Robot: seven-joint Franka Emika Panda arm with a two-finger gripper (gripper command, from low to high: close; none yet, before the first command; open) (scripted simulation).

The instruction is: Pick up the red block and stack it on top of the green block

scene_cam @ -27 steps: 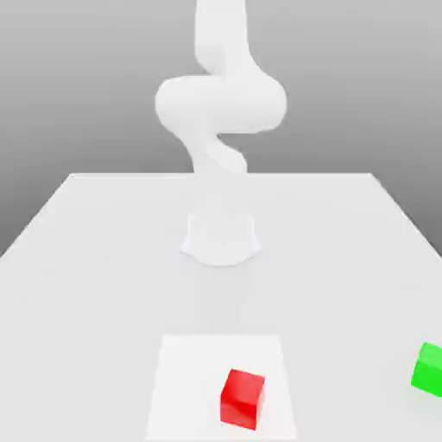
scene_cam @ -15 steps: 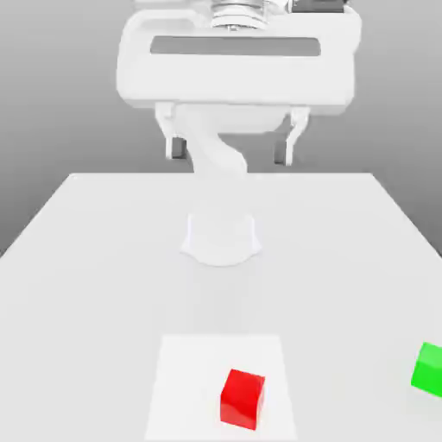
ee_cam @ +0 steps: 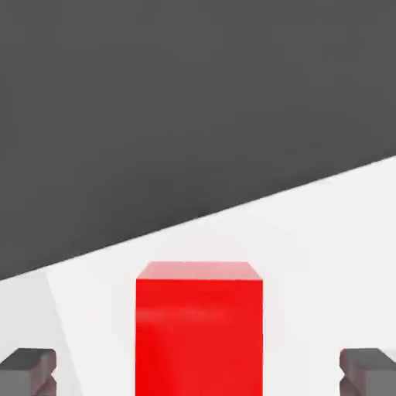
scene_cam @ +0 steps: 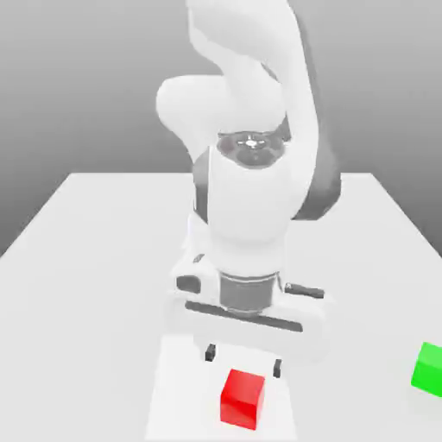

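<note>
Exterior view is showing the broad, flat white desk [scene_cam: 95,259] spreading toward a grey backdrop, and on it the big glossy white robot arm [scene_cam: 250,198] is bending forward and down. At the arm's end the white two-finger tool [scene_cam: 243,361] is hanging low with its dark fingertips [scene_cam: 210,352] spread wide, just above and slightly behind the small red cube-shaped block [scene_cam: 242,398]. That red block is sitting on a paler square patch [scene_cam: 177,388] of the desk, near the front edge. The small green cube-shaped block [scene_cam: 428,369] is resting on the desk well apart from it, at the exterior view's right edge. Hand view is looking along the tool: the red block [ee_cam: 199,329] is lying between the two dark grey fingertips [ee_cam: 29,370], with clear gaps on both sides, so the tool is gripping nothing.
</note>
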